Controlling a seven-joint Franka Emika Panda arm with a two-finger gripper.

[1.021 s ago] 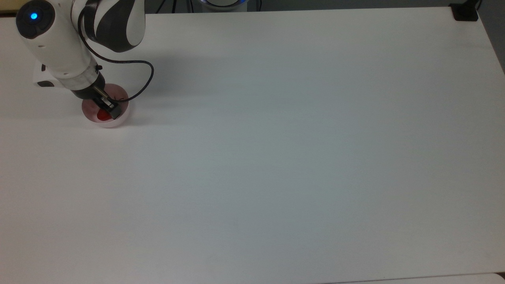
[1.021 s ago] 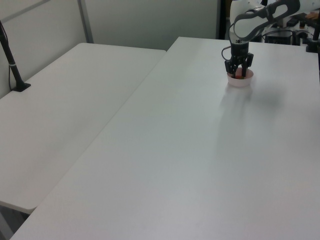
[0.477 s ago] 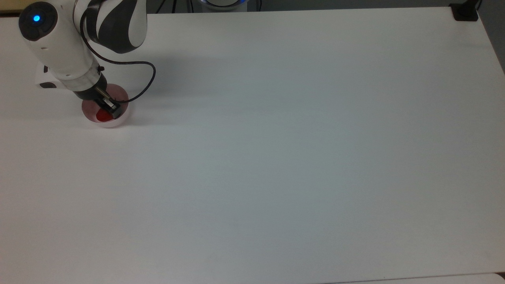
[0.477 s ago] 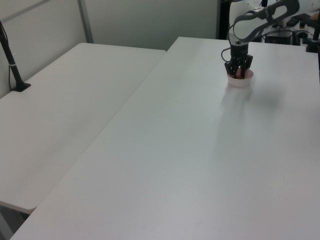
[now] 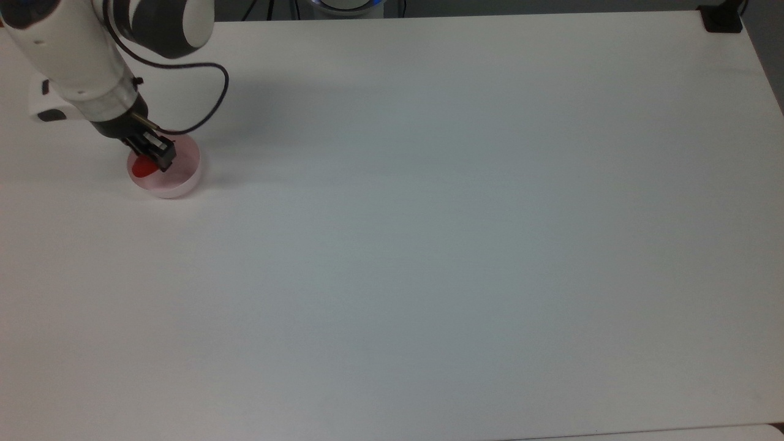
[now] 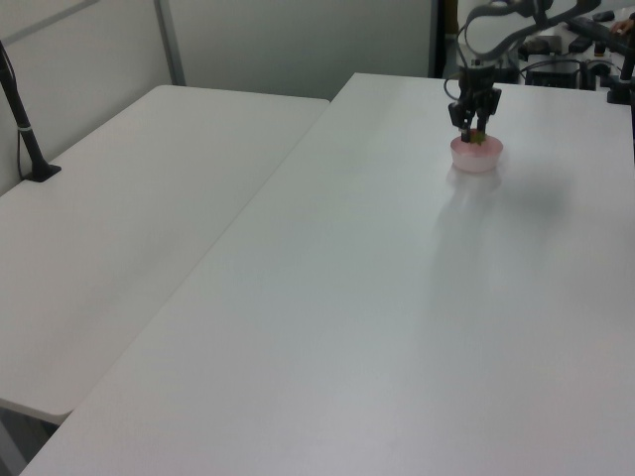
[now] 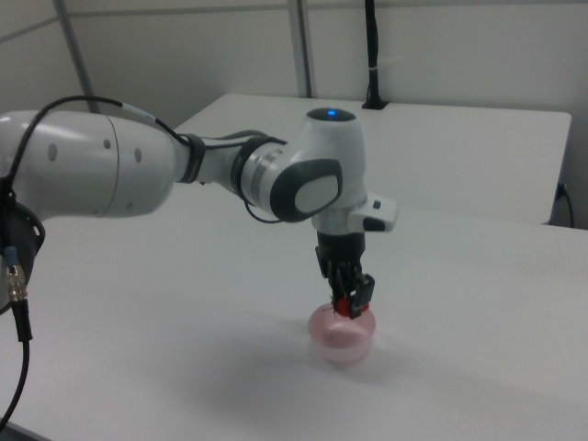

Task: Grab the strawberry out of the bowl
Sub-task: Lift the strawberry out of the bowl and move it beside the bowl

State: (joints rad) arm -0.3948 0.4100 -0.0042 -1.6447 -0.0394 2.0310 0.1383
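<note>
A: strawberry (image 5: 143,166) status?

B: Pinched in the gripper (image 7: 349,303), fingers closed narrow on it. In the right view it sits red between the fingertips, about at the rim of the bowl (image 7: 342,336). In the left view the strawberry (image 6: 475,137) hangs right over the bowl (image 6: 476,155), green stem end just visible. Looks off the bowl floor, but I can't tell how far clear of the rim.

A: Where in frame?

B: Upper left of the top view. Strawberry shows over the bowl's left rim (image 5: 184,184) there, gripper (image 5: 153,156) right above it. Upper right in the left view.

A: So which step?

B: My read: grasp done, lift in hand. The next move calls for a straight rise until the berry is well above the rim, grip held steady. It's small and tapered, so it could slip if the fingers ease off or it clips the wall.

A: Change vs a second ago?

B: Back then the fingers were down inside the bowl around the berry, which lay on the bowl floor. Now the gripper (image 6: 472,111) is higher, above the rim in the left view, and the berry came up with it. In the top view the arm (image 5: 73,55) has shifted toward the upper left. Bowl hasn't moved on the table (image 5: 429,245).
</note>
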